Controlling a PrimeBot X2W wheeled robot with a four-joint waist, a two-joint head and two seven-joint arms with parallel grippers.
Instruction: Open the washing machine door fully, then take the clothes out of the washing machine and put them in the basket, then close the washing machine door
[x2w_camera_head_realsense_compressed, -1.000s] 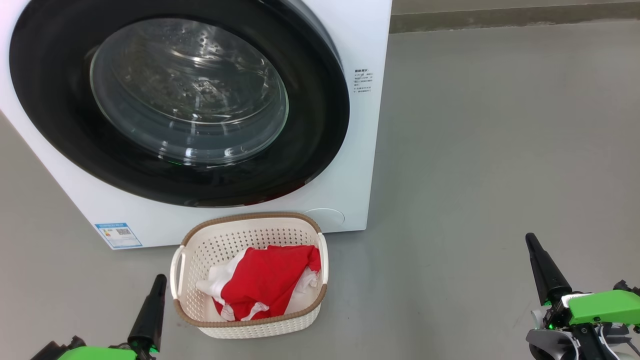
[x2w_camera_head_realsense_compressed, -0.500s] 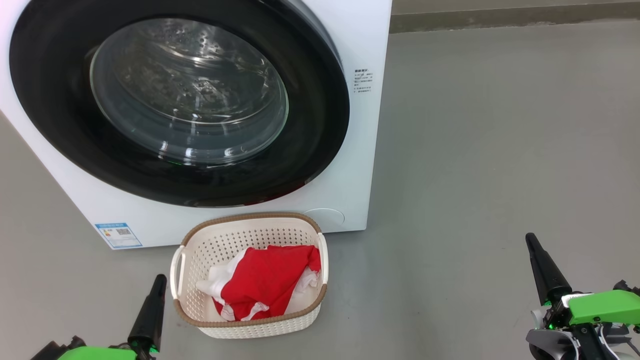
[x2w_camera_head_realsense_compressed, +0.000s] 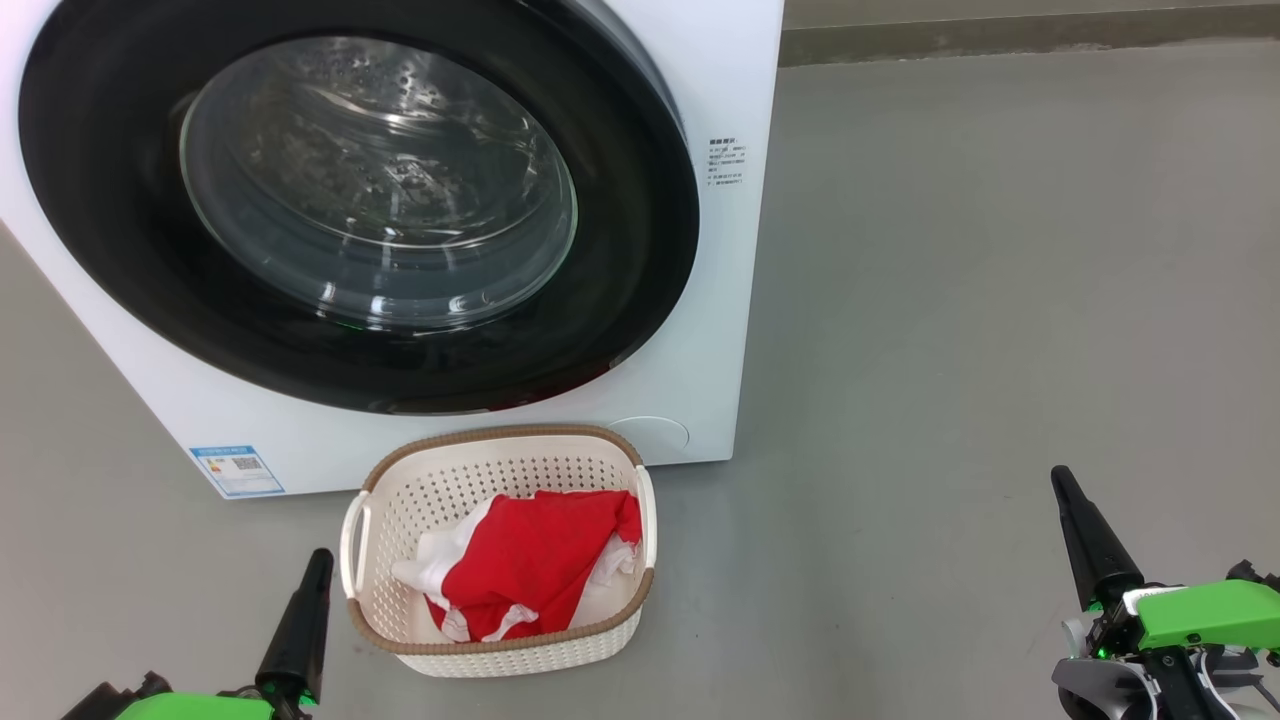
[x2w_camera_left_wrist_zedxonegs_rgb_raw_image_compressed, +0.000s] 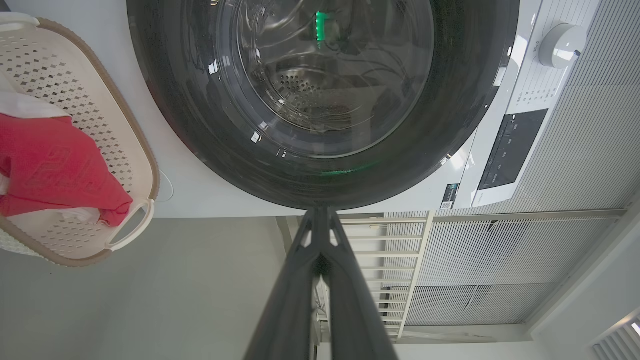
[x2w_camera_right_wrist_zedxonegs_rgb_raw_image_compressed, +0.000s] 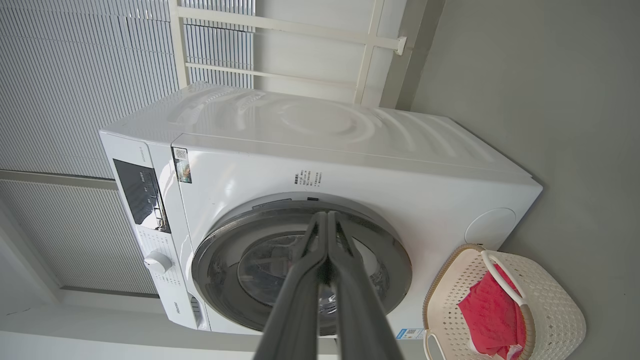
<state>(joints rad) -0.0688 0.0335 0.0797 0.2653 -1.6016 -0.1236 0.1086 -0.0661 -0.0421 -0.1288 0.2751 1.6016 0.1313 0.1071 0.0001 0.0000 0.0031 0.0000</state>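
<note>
Clothes (x2w_camera_head_realsense_compressed: 530, 572) lie in the basket (x2w_camera_head_realsense_compressed: 500, 434); left end effector (x2w_camera_head_realsense_compressed: 321, 556) and right end effector (x2w_camera_head_realsense_compressed: 1058, 476) are both pinched together.

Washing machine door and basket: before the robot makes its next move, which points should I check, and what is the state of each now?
1. The washing machine door is shut against the washing machine: ok.
2. The clothes lie inside the basket: ok.
3. The drum is empty: cannot tell; no red shows inside, but reflections hide part.
4. The left end effector is shut, empty, apart from the basket: ok.
5. The right end effector is shut, empty, away from the machine: ok.
</note>
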